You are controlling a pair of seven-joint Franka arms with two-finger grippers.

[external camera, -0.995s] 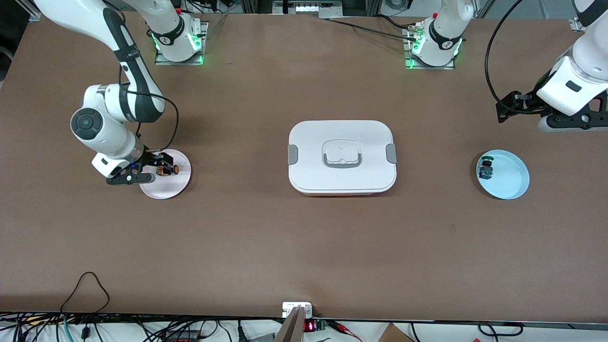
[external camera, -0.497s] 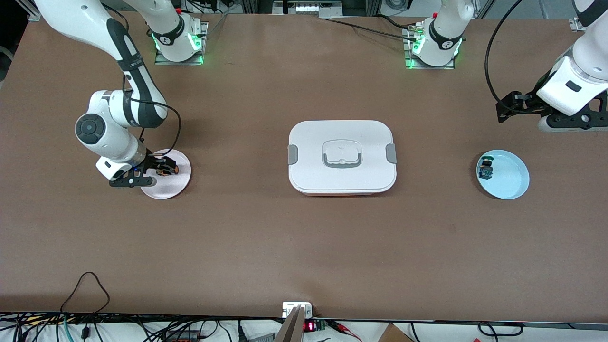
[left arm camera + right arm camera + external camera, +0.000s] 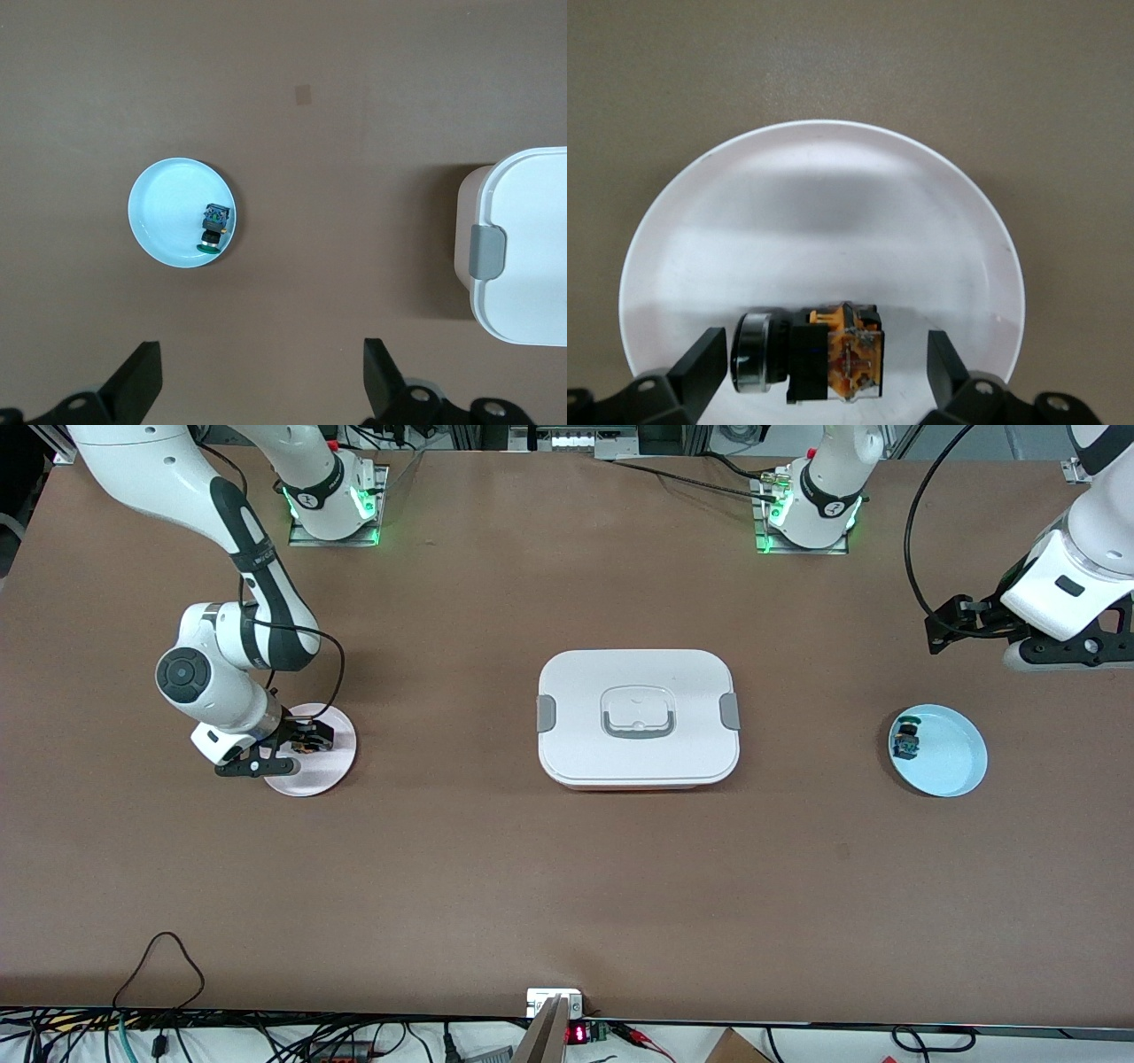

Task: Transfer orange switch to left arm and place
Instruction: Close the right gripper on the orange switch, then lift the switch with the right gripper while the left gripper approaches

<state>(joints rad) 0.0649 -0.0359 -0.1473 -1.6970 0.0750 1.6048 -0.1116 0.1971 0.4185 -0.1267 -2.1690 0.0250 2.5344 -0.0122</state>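
The orange switch (image 3: 828, 354) lies on its side on a white plate (image 3: 824, 204) toward the right arm's end of the table. My right gripper (image 3: 824, 376) is open and low over this plate, one finger on each side of the switch, with gaps showing. In the front view the right gripper (image 3: 301, 742) covers most of the switch. The white box (image 3: 638, 717) stands at the table's middle, lid on. My left gripper (image 3: 941, 627) is open and empty, held up over bare table beside a light blue plate (image 3: 952, 757); it waits.
A green-and-blue switch (image 3: 905, 737) lies on the light blue plate, which also shows in the left wrist view (image 3: 164, 212). The box's clip (image 3: 487, 252) shows at that view's edge. Arm bases stand along the table's back edge.
My right arm has come down a little over the white plate, so its open fingers now stand on both sides of the orange switch. The left arm has not moved.
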